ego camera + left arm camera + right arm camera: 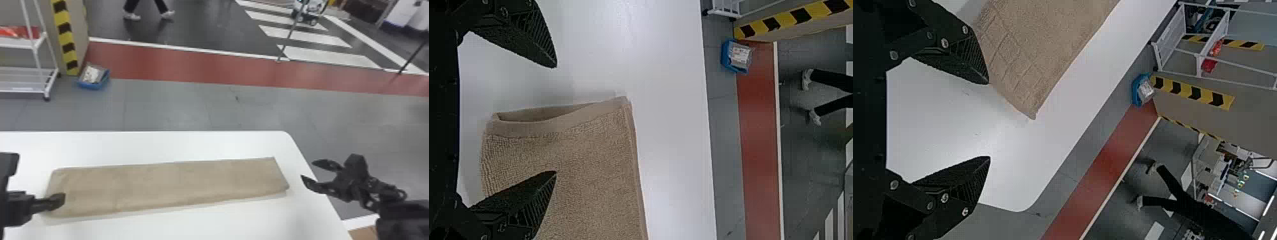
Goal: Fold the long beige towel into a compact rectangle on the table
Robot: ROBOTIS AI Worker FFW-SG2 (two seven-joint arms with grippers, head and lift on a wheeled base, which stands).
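One beige towel, long and narrow, laid flat lengthwise across a white surface, a slack gap between its layers at the left end, so probably doubled along its length; no compact rectangle made of it. One left tool, black, wide apart and empty, set at that left end, one finger over the cloth and the other beyond its edge; whether it touches, I cannot tell from where I stand. One right tool, likewise spread and holding nothing, near the towel's right end, by the side of the surface. Risks, in my judgement: a pinch on the upper layer alone, caused by that loose gap, which would peel the layers apart; a shallow bite at a corner, letting the cloth slip as it is lifted; a crooked fold, should one end be drawn over at a slant; a bunched middle, should the cloth drag instead of lifting. Writing: none on the towel that I can read; one blue bin on the floor beyond, its packaged contents pale and, to my eye, without legible lettering
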